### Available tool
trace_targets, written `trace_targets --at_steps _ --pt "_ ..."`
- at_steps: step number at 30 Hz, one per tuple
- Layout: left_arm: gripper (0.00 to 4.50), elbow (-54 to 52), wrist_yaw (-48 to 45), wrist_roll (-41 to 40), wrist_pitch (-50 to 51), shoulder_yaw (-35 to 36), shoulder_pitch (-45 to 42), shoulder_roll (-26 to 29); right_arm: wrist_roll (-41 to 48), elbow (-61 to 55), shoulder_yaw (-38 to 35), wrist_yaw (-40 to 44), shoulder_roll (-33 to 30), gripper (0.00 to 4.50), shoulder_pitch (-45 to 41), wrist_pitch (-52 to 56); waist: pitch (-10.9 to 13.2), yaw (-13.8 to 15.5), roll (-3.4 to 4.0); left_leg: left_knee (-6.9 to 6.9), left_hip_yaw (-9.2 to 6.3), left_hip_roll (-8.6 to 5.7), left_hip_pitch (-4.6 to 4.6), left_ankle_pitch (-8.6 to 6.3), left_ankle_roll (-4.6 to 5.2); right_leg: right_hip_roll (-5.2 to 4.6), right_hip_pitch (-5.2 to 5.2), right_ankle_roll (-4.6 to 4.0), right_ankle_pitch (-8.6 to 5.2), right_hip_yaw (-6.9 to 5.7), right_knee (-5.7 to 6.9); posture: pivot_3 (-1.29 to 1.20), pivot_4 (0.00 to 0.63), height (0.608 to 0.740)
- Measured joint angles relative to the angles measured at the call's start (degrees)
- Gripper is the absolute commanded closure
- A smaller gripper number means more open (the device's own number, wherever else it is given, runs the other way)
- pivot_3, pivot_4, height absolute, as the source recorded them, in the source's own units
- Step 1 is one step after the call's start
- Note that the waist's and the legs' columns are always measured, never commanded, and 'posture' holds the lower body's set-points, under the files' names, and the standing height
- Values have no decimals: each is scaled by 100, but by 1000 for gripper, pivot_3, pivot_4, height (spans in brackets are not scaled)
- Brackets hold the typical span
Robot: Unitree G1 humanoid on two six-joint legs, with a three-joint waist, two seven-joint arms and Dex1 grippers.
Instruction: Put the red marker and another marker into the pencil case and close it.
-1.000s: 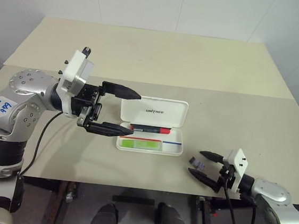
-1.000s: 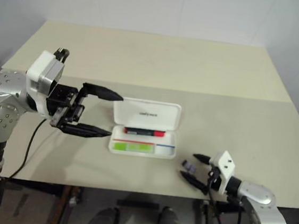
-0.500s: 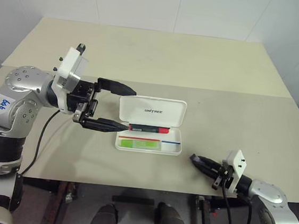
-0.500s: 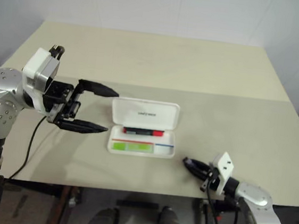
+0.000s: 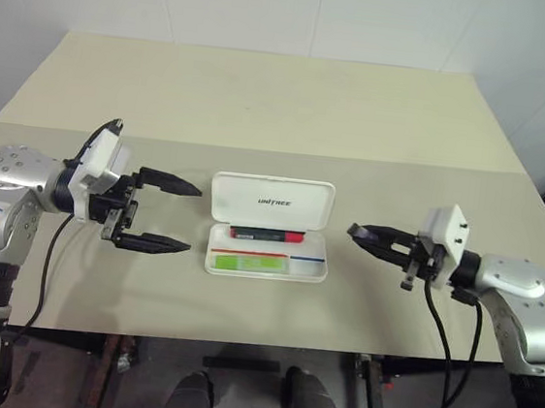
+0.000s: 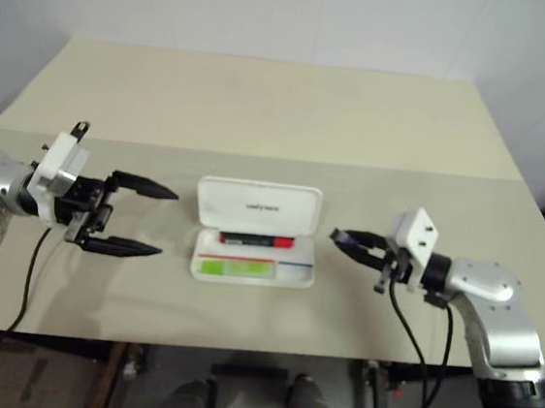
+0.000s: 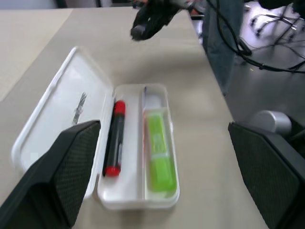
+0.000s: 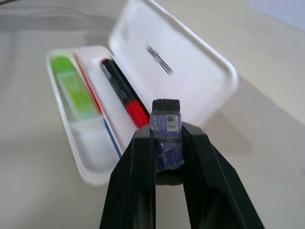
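Note:
The white pencil case lies open mid-table, its lid tilted back. The red marker rests in the case along the hinge side. The pale green marker lies in the left part of the front compartment. My left gripper hovers open just left of the case, pointing at it, with nothing between its fingers. My right gripper hovers right of the case, pointing at it. It is shut on a small dark blue block with a barcode label.
The beige table stretches far behind the case, with a seam line across its middle. Its front edge runs close below both grippers. A white wall stands behind the table.
My right gripper shut on the small dark block that lay on the table and rose with it towards the case. My left gripper drew back left, away from the case.

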Motion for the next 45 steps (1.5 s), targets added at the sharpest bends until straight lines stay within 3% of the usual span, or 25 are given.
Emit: trace_targets --at_steps 5,10,33,45 --pt "0 26 75 207 -398 83 401 -12 -347 678 965 481 594 4104 -634 -232 0 -4 0 -2 0 0 -5 -3 0 0 -6 16 8 0 1 0 150 740" --pt "0 80 381 264 -539 228 587 -148 -694 1536 1350 822 801 4104 -871 -601 0 22 0 1 -1 -2 -11 -5 1 -2 -8 46 24 -2 -1 0 150 740" --pt "0 -246 885 263 -473 204 691 -403 -1002 2029 1376 1234 944 4104 -903 -1003 0 -6 1 2 -1 0 -3 -4 0 0 -9 45 24 -3 13 0 150 740" --pt "0 -237 895 271 -430 182 565 -492 -1032 2169 1326 1158 1043 34 -1224 -1033 0 -5 1 2 -1 0 -4 -4 0 0 -9 45 24 -3 13 0 150 740"
